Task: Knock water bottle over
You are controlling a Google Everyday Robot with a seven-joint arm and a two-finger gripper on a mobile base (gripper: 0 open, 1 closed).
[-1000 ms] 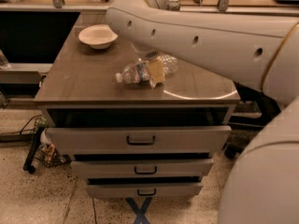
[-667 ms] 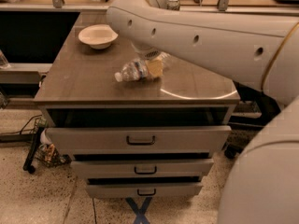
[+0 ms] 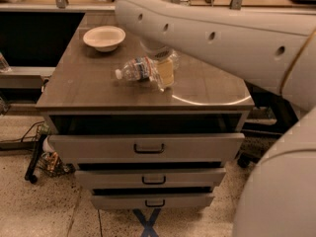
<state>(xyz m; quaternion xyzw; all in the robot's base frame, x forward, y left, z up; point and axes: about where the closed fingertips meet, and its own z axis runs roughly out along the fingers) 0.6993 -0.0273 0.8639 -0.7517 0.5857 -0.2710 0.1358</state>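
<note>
Clear plastic water bottle (image 3: 138, 69) lies on its side on the worktop (image 3: 94, 90) near the bowl (image 3: 104, 37), cap end bowl-ward, base at the gripper, open or closed I cannot tell.

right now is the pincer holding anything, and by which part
Cannot be told. The water bottle lies on its side on the cabinet top, and the pincer is at its base end, opposite the cap; whether it grips that end is hidden.
</note>
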